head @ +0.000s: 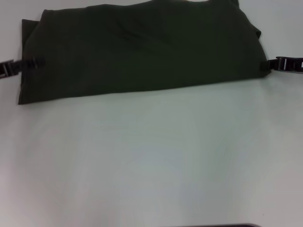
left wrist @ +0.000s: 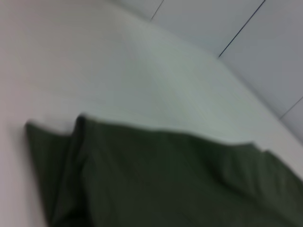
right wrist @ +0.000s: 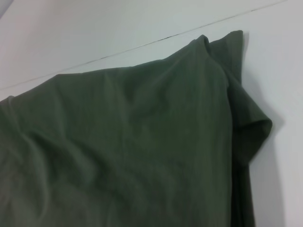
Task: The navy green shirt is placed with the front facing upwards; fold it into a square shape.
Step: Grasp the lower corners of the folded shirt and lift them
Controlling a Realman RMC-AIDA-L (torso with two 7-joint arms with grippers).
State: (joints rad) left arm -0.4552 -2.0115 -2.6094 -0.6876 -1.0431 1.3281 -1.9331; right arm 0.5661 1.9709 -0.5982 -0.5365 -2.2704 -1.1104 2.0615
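The navy green shirt point(head: 142, 47) lay spread across the far part of the table point(head: 151, 161), folded into a wide band running from near the left edge to near the right edge, with the near half of the table before it. The left gripper point(head: 35, 62) sat at the shirt's left end and the right gripper point(head: 271, 65) at its right end, the left open above the cloth and only the right touching it. At the left end a lower layer stuck out from under the top layer.
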